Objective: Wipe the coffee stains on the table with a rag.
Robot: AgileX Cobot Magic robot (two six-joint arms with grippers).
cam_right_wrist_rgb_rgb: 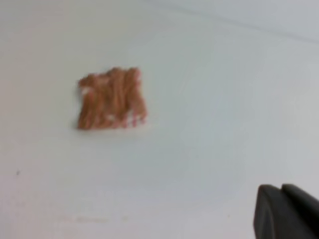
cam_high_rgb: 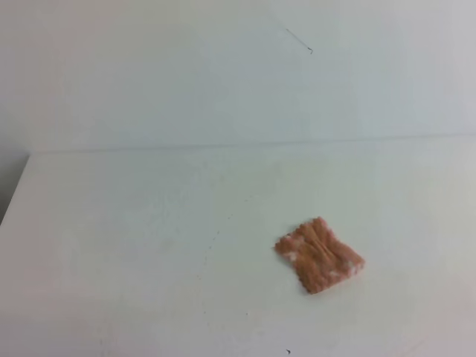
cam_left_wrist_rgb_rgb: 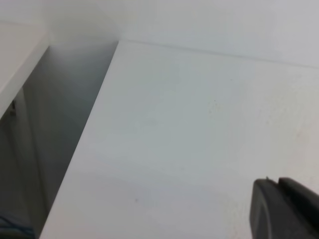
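Note:
The rag [cam_high_rgb: 320, 255], a small pinkish-brown fuzzy square with whitish patches, lies flat on the white table [cam_high_rgb: 149, 245], right of centre. It also shows in the right wrist view [cam_right_wrist_rgb_rgb: 111, 98], up and to the left of my right gripper [cam_right_wrist_rgb_rgb: 281, 188]. That gripper's dark fingers sit pressed together, empty and well clear of the rag. My left gripper [cam_left_wrist_rgb_rgb: 277, 183] also looks shut and empty, over bare tabletop [cam_left_wrist_rgb_rgb: 174, 124]. No coffee stains show in any view. Neither gripper appears in the exterior view.
The table's left edge [cam_left_wrist_rgb_rgb: 82, 144] drops into a dark gap beside a white wall or panel. The table's far edge [cam_high_rgb: 245, 145] meets a plain white wall. A few faint specks mark the tabletop.

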